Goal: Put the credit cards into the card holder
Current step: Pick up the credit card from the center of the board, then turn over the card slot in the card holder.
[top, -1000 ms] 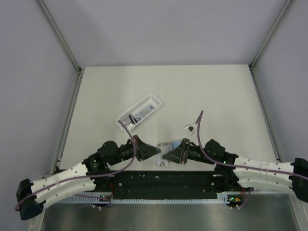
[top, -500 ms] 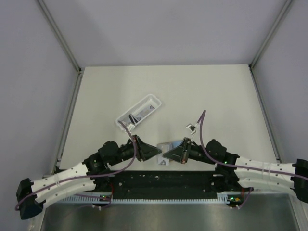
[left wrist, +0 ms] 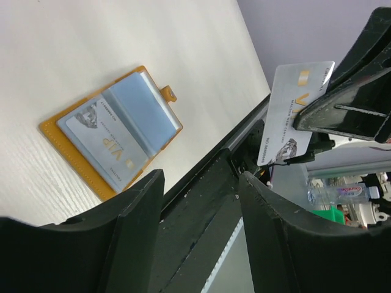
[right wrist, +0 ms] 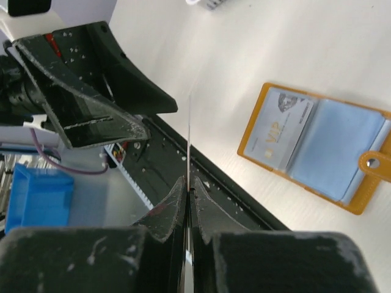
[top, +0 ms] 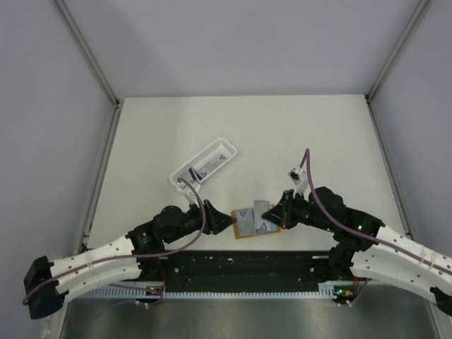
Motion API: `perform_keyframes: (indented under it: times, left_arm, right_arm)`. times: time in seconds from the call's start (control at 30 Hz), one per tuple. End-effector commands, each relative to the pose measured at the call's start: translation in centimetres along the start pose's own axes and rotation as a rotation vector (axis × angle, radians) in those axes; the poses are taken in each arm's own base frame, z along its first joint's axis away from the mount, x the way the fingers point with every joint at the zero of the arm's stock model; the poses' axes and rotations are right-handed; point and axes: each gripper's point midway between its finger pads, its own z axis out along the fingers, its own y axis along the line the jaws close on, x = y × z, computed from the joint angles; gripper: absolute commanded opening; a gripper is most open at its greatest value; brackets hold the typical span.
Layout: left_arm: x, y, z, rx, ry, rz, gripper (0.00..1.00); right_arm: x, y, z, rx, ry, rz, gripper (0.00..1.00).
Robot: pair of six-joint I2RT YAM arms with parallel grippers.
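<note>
The orange card holder lies open on the table between the two grippers. Its pale pockets face up, and one credit card marked VIP sits in a pocket. My right gripper is shut on a second credit card, holding it upright above the right half of the holder. The right wrist view shows that card edge-on, pinched between the fingers. My left gripper stands open and empty just left of the holder. In the left wrist view nothing lies between its fingers.
A long white tray with more cards in it lies at an angle behind the left arm. The black base rail runs along the near table edge, right under both grippers. Grey walls close in the table.
The left gripper has opened and come down a little. The right gripper has shut on a card and pulled right with it. The open holder now shows between them.
</note>
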Motion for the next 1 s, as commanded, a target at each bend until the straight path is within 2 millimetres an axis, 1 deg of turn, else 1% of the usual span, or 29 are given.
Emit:
perform_keyframes:
  times: [0.0, 0.1, 0.2, 0.33, 0.5, 0.57, 0.83, 0.93, 0.97]
  left_arm:
    - [-1.1, -4.7, 0.3, 0.179, 0.000, 0.026, 0.58]
    - [-1.5, -6.1, 0.1, 0.251, -0.014, 0.027, 0.58]
    - [-1.8, -7.2, -0.5, 0.310, -0.027, 0.025, 0.59]
    - [-1.7, -8.0, -1.1, 0.369, -0.029, 0.026, 0.59]
    - [-1.3, -8.1, -0.7, 0.370, -0.004, 0.031, 0.58]
    - [-1.2, -8.1, -0.6, 0.369, 0.001, 0.031, 0.57]
    - [-1.3, -8.9, -0.6, 0.394, 0.018, 0.047, 0.54]
    - [-1.2, -9.4, -0.6, 0.418, 0.023, 0.047, 0.50]
    - [-1.2, -9.5, -0.6, 0.422, 0.024, 0.046, 0.47]
  right_arm:
    - [1.1, 0.9, -0.9, -0.084, 0.058, -0.011, 0.00]
    - [1.0, 2.7, -1.0, -0.204, 0.056, 0.025, 0.00]
    - [1.1, 3.4, -1.0, -0.256, 0.068, 0.044, 0.00]
    - [1.4, 4.3, -0.9, -0.320, 0.092, 0.065, 0.00]
    - [1.6, 5.5, -0.9, -0.405, 0.100, 0.096, 0.00]
    - [1.2, 6.0, -1.0, -0.439, 0.081, 0.098, 0.00]
    - [1.3, 6.9, -0.9, -0.508, 0.086, 0.123, 0.00]
    - [1.4, 7.0, -0.6, -0.515, 0.096, 0.131, 0.00]
    - [1.4, 7.0, -0.5, -0.519, 0.097, 0.133, 0.00]
